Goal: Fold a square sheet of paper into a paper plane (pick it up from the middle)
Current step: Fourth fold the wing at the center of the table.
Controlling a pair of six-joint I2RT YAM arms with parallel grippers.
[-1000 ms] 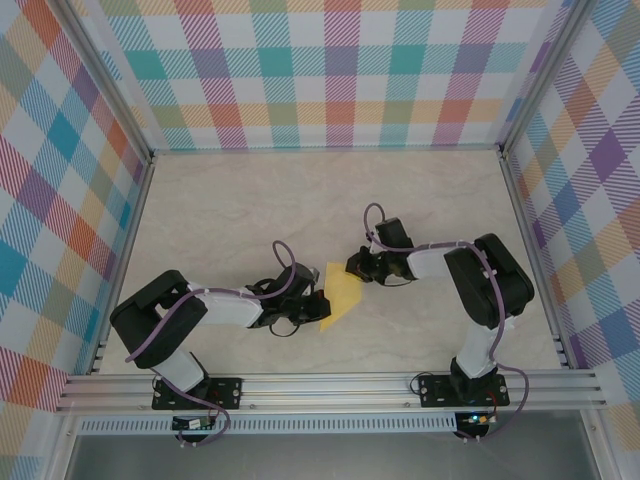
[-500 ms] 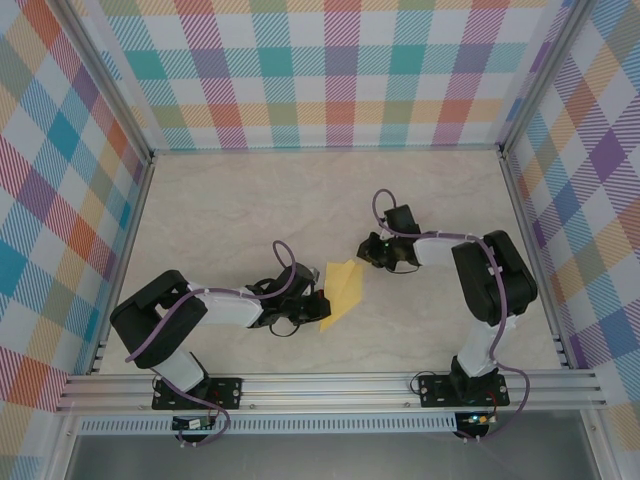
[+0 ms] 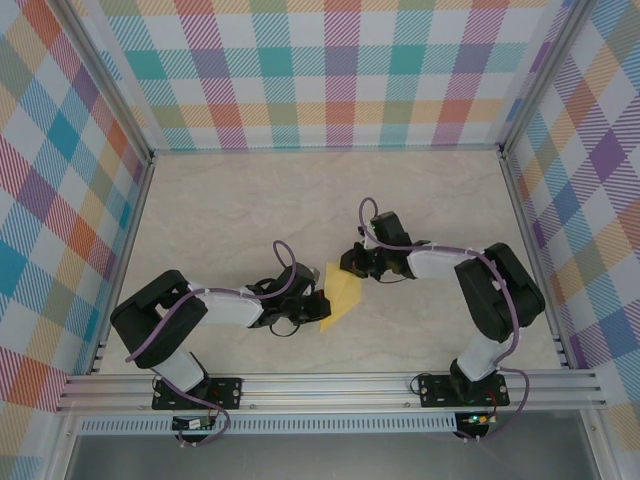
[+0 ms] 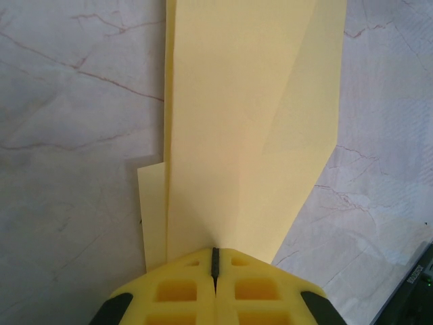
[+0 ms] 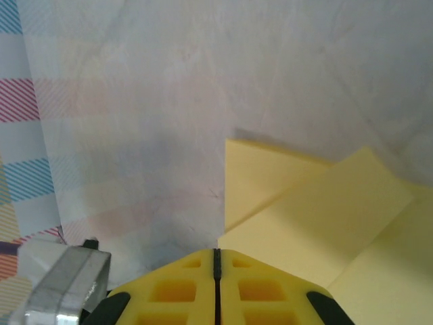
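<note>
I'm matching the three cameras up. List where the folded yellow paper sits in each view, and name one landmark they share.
Top external: the folded yellow paper lies mid-table, between the left gripper and the right gripper.
Left wrist: the paper fills the centre, running up from the shut fingertips.
Right wrist: the paper is at lower right, beside the fingertips.
Shared landmark: the pale marbled table under the paper in all three.

We see our right pincer (image 5: 216, 254) with its yellow fingers pressed together, no gap at the seam. The square sheet of paper (image 5: 318, 217), folded into overlapping layers, lies on the pale marbled bench (image 5: 169, 101), one edge reaching the fingertips; whether it is pinched we cannot tell. A plaid wall (image 5: 20, 135) borders the bench.
</note>
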